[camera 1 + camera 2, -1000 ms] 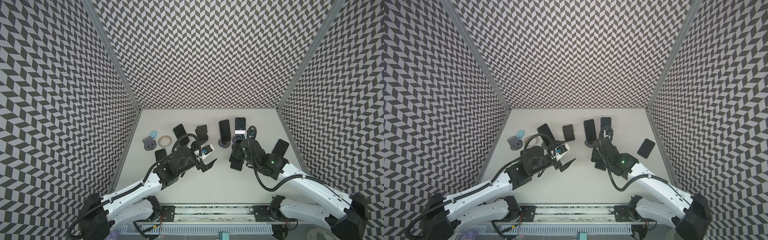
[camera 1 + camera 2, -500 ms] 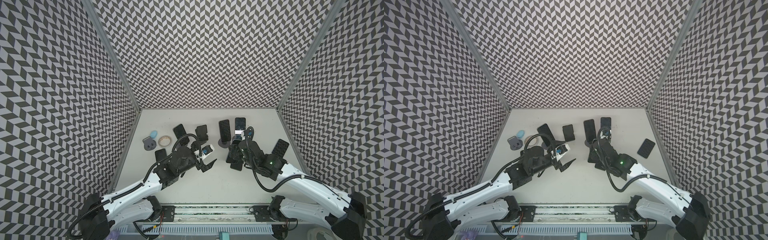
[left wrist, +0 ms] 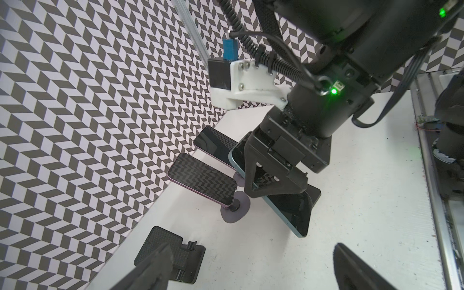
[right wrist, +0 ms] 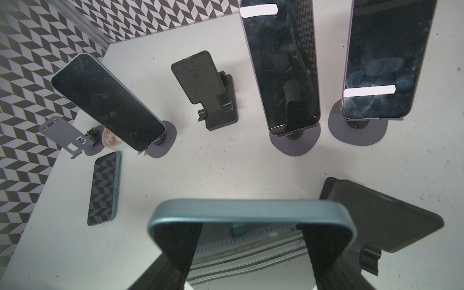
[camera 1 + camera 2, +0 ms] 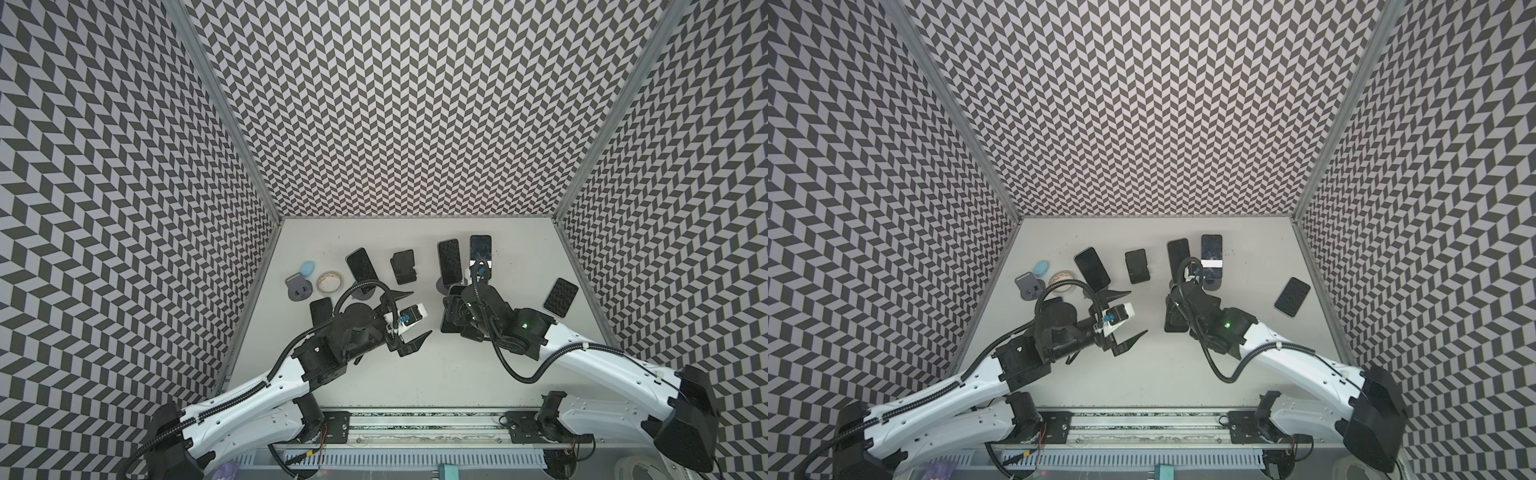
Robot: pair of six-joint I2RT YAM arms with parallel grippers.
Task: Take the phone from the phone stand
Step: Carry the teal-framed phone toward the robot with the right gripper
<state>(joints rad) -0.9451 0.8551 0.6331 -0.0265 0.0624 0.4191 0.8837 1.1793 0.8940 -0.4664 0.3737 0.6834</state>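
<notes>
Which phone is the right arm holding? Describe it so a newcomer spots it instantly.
Start at the right arm's end effector, right of the table's middle. The phone clamped between its fingers is the one. Unlike the purple-edged phone on a round-based stand beyond, it has a teal frame and is the only one gripped.

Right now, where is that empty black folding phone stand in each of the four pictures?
Top view: empty black stand, mid-table, left of the purple-edged phone.
Top view: same spot, phone beside it.
Left wrist view: stand nearest the camera, phone beyond it.
Right wrist view: stand beside the phone.
Shared landmark: that purple-edged phone on its round base.
</notes>
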